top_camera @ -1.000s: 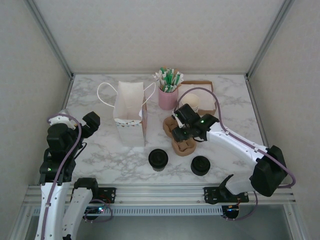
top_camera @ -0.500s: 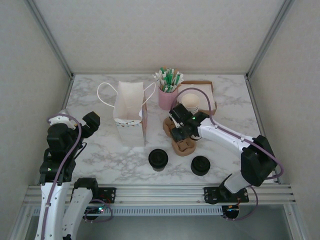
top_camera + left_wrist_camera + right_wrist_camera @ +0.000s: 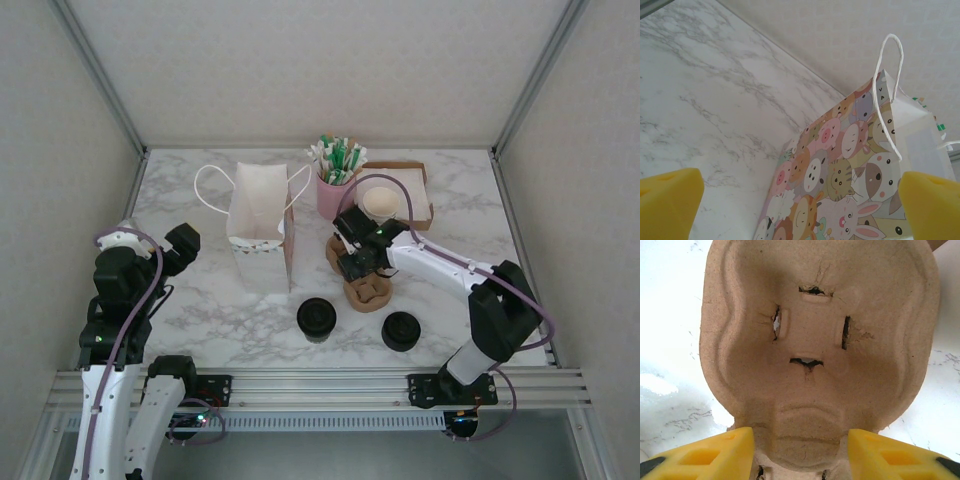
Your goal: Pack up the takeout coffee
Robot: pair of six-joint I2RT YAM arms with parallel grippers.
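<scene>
Two takeout coffee cups with black lids stand near the front, one (image 3: 317, 318) left of the other (image 3: 400, 330). The white paper bag (image 3: 258, 235) stands open behind them; its cartoon-animal side (image 3: 840, 170) faces my left gripper (image 3: 800, 200), which is open and empty. That gripper (image 3: 180, 245) hangs left of the bag. My right gripper (image 3: 352, 262) is low over the brown pulp cup carrier (image 3: 368, 285). Its yellow fingers (image 3: 705, 455) are on both sides of the carrier's narrow waist (image 3: 805, 420), and my right gripper (image 3: 801, 437) is about half open.
A pink cup of straws (image 3: 337, 190) stands behind the carrier. A cardboard box (image 3: 420, 190) at the back right holds a stack of lidless cream cups (image 3: 380, 203). Metal frame posts and walls close in the marble table (image 3: 200, 300).
My right arm has swung its elbow inward and the gripper has shifted left over the carrier. The left arm, bag and cups have stayed put.
</scene>
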